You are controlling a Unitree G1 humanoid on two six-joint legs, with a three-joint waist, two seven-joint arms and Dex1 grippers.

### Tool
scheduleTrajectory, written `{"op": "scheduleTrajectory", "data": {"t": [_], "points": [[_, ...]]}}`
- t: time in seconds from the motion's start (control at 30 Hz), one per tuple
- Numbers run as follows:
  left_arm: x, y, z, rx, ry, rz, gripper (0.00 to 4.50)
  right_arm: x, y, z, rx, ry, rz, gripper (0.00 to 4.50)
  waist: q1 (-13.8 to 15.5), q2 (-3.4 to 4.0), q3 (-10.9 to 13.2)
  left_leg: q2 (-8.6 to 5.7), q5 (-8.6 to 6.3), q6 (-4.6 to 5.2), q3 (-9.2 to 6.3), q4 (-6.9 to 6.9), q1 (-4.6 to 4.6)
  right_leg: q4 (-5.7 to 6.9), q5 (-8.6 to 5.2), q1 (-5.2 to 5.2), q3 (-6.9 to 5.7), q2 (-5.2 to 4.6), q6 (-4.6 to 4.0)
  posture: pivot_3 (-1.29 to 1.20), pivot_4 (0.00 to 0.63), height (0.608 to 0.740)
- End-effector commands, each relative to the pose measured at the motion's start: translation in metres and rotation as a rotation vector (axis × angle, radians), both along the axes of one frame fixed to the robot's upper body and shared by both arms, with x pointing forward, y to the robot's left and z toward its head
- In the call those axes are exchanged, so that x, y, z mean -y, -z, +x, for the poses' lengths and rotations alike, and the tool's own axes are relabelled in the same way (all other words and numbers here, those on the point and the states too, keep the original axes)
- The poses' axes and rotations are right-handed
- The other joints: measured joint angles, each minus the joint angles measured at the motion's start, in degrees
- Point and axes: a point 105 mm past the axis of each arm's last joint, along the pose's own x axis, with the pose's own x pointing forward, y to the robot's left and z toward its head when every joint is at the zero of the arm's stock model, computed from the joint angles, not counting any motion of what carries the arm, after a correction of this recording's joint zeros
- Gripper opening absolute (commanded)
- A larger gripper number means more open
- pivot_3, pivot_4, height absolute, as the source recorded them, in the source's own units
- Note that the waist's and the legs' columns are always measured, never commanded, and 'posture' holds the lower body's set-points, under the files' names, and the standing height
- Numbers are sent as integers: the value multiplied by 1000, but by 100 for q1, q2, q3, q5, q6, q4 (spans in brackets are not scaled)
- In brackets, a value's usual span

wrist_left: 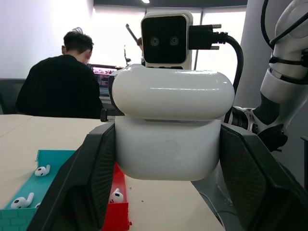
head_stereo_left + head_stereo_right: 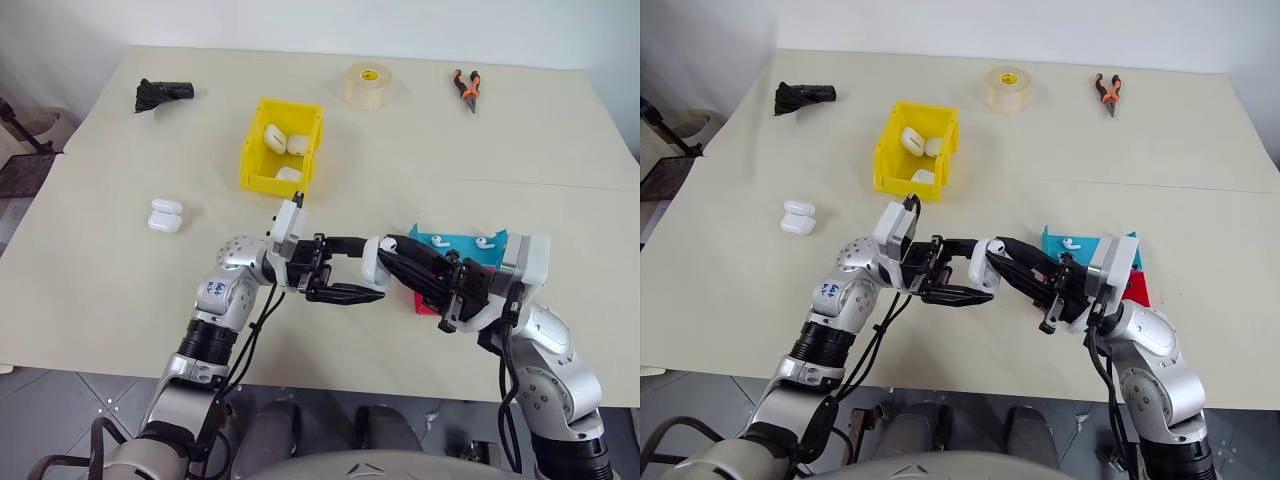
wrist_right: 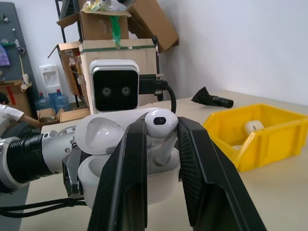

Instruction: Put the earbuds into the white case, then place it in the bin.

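Observation:
My left gripper (image 2: 360,268) is shut on the white case (image 1: 168,144), holding it above the table's near edge with its lid (image 1: 173,94) hinged open. My right gripper (image 2: 395,250) is shut on one of the earbuds (image 3: 160,124), whose stem points down at the open case (image 3: 96,178); whether it touches the case I cannot tell. More earbuds (image 2: 485,242) lie in the blue tray (image 2: 445,243). The yellow bin (image 2: 256,160) stands at the table's middle far side, with several white cases (image 2: 275,138) inside.
A red tray (image 2: 1137,288) sits beside the blue one under my right arm. Another white case (image 2: 165,215) lies open at the left. A tape roll (image 2: 367,84), pliers (image 2: 466,88) and a black object (image 2: 160,94) lie along the far edge. A seated person (image 1: 60,82) is behind.

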Motion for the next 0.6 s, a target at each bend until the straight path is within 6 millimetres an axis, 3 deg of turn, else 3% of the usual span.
{"op": "scheduleTrajectory", "data": {"t": [0.03, 0.27, 0.6], "points": [[0, -18, -9, 72, 50, -72, 2795, 3, 16, 6, -50, 26, -52, 529, 3, 0, 0, 0, 0, 0, 0, 0, 0, 0, 0, 0, 0, 0, 0, 0, 150, 740], [3, -20, -9, 81, 55, -80, 2795, 2, 19, 8, -117, 0, -39, 529, 0, 0, 0, 0, 0, 0, 0, 0, 0, 0, 0, 0, 0, 0, 0, 0, 150, 740], [6, -21, -9, 92, 51, -94, 2795, 5, 11, 6, -107, -23, -52, 3682, 5, 0, 0, 0, 0, 0, 0, 0, 0, -2, 0, 1, 0, -1, 0, 0, 150, 740]]}}
